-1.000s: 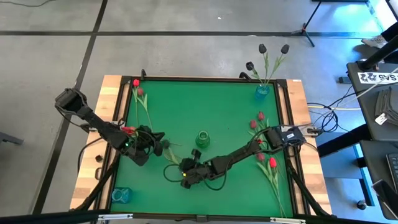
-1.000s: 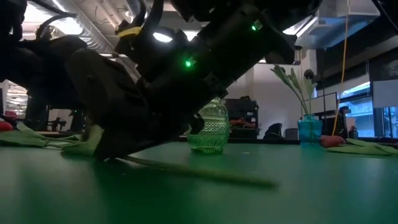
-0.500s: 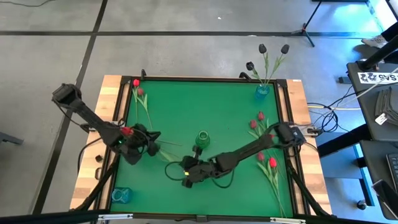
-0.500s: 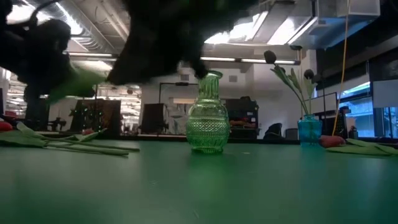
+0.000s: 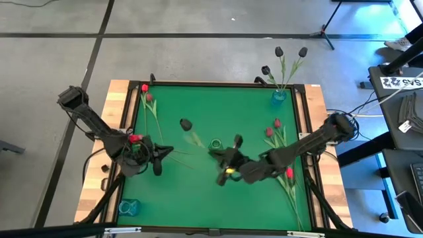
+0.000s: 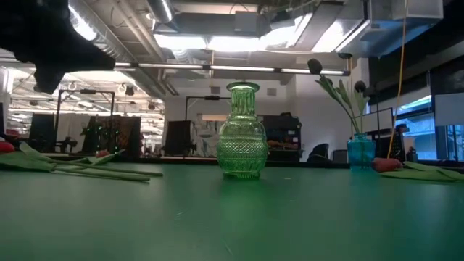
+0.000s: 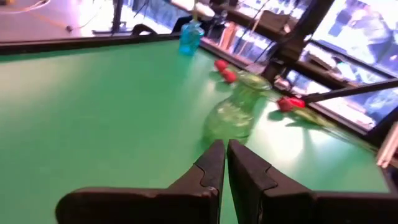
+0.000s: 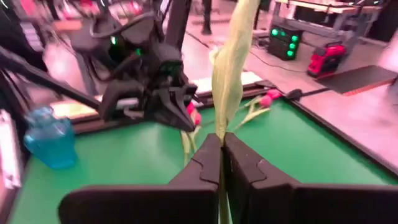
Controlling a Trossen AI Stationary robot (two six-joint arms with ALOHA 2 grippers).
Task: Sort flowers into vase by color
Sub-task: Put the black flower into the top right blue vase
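Observation:
My right gripper [image 5: 220, 157] is shut on a black-headed tulip near the table's middle, just on the near side of the green glass vase [image 5: 215, 143]. The tulip's black head [image 5: 186, 124] is toward the far left of the vase, raised off the table. Its stem and pale leaf [image 8: 229, 68] rise past the fingers in the right wrist view. My left gripper [image 5: 159, 158] is shut and holds nothing, near the table's left edge; the green vase [image 7: 239, 113] stands ahead of it. The far-right blue vase [image 5: 278, 98] holds three black tulips. My right gripper pinches the tulip's green stem [image 8: 222, 142] between its two fingers, around the middle of the stem, just below the leaf. The fingers lie across the stem. The flower is lifted clear of the table, and its stem slants away from the fingers toward the far left.
Red tulips lie along the table's right edge [image 5: 289, 173] and at the far left corner [image 5: 145, 89]. A second blue vase [image 5: 129, 207] stands at the near left corner. Green stems [image 6: 80, 170] lie flat on the table at the left of the low view.
My right gripper has shut on the black tulip's stem and risen steeply, going toward the table's right and far side. The flower, which lay on the table, is now lifted clear. My left gripper has moved a little toward the near side and risen.

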